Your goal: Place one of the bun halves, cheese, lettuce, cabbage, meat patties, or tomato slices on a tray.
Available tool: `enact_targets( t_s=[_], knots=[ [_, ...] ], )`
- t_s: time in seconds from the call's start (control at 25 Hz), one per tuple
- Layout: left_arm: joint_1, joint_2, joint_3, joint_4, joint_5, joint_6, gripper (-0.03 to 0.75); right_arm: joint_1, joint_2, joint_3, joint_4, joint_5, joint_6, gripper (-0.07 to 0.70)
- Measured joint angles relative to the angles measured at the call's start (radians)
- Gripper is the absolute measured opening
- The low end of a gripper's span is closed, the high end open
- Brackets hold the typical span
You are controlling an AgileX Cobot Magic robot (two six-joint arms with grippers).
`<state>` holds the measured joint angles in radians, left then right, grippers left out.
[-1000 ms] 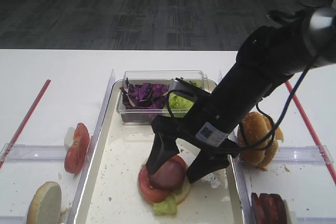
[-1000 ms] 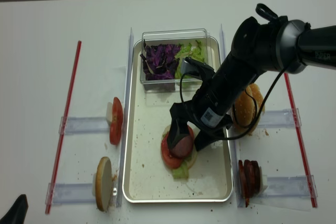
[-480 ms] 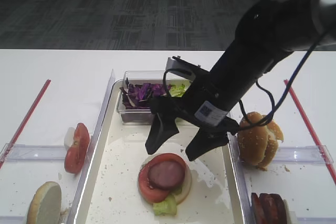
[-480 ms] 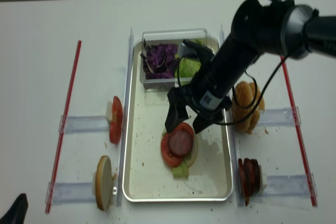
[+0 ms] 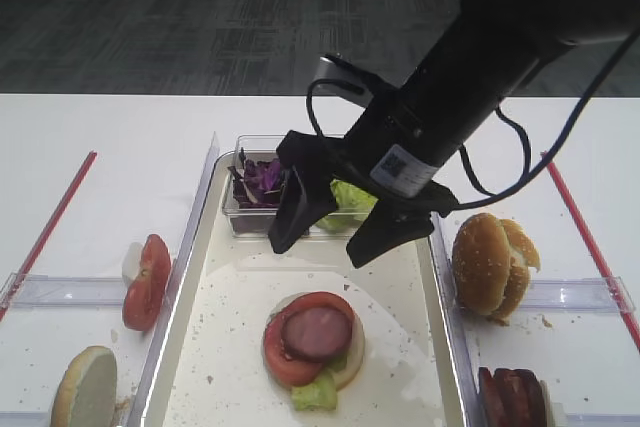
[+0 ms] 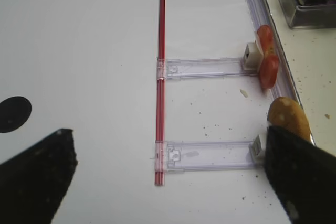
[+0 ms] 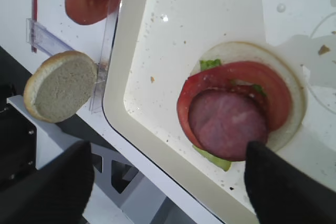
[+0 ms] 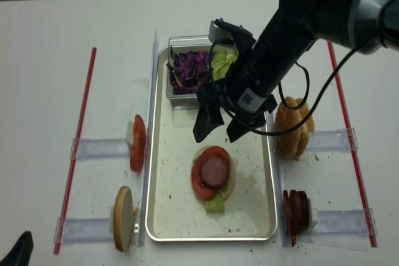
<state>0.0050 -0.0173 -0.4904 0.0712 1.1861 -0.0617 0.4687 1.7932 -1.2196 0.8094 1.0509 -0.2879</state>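
On the cream tray [image 5: 235,292] [image 8: 174,200] lies a stack: a bun half, lettuce, a tomato slice [image 7: 273,90] and on top a meat patty [image 5: 316,333] [image 8: 215,171] [image 7: 228,124]. My right gripper [image 5: 322,247] [image 8: 217,136] [image 7: 165,192] hangs open and empty above the stack, a little toward the tray's far end, touching nothing. The left gripper [image 6: 168,182] is open over the bare white table at the left, holding nothing. No cheese is in view.
A clear box at the tray's far end holds cabbage [image 5: 262,179] and lettuce [image 5: 345,197]. Left racks carry tomato slices [image 5: 147,282] [image 6: 265,56] and a bun half [image 5: 85,387] [image 7: 60,85]. Right of the tray stand bun halves [image 5: 490,265] and meat patties [image 5: 515,397]. Red strips edge both sides.
My right gripper, which straddled the meat patty on the stack, has risen and drawn back toward the box. The patty stays on the tomato slice.
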Motion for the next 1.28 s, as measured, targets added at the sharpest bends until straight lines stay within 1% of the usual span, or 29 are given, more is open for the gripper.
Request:
enact_targets(
  t_s=[0.32, 0.6, 0.68, 1.08, 1.28],
  knots=[
    [0.000, 0.000, 0.000, 0.000, 0.000, 0.000, 0.671, 0.000, -0.058, -0.010, -0.033, 0.018, 0.032, 0.599],
    [0.000, 0.000, 0.000, 0.000, 0.000, 0.000, 0.671, 0.000, -0.058, -0.010, -0.044, 0.029, 0.040, 0.599],
    [0.000, 0.000, 0.000, 0.000, 0.000, 0.000, 0.671, 0.000, -0.058, -0.010, -0.062, 0.029, 0.055, 0.599],
    [0.000, 0.000, 0.000, 0.000, 0.000, 0.000, 0.671, 0.000, -0.058, -0.010, -0.332, 0.036, 0.224, 0.599],
    [0.000, 0.000, 0.000, 0.000, 0.000, 0.000, 0.671, 0.000, -0.059, -0.010, -0.390, 0.040, 0.260, 0.599]
  ],
)
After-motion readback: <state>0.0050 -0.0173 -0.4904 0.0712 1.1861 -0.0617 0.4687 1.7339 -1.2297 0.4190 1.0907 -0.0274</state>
